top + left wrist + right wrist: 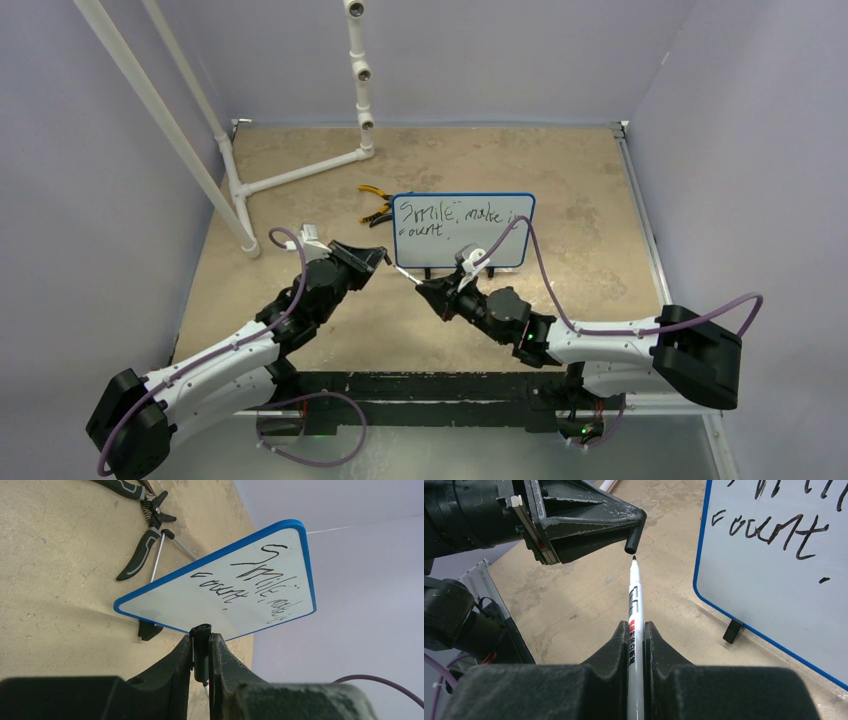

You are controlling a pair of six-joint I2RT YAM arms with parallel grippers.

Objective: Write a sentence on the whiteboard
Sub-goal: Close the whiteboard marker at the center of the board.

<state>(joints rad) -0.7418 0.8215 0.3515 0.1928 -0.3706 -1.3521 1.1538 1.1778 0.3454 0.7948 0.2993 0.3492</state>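
The likeliest slip is a missed recapping. The left fingers (636,522) are clamped on the black marker cap (633,540), and the right fingers (636,630) are closed around the white marker (635,605). Its tip sits just short of the cap's mouth and not quite in line with it. A push from here could glance off the rim and ink the fingers, or lever the cap out of its narrow pinch (only the fingertips hold it, and the cap juts past them).

A second risk is the whiteboard (460,240), which stands on small black feet just beyond both grippers. A swing by either arm could tip it. The right arm's purple cable (515,228) crosses in front of its right end, and any rubbing there could smear the sentence (450,215); whether the cable touches the board, I cannot tell.

The board sits mid-bench (300,180), on the far side of the fingers and a little to their right, facing the arms. Its two written lines look finished. Yellow-handled pliers (375,203) lie behind its left end.
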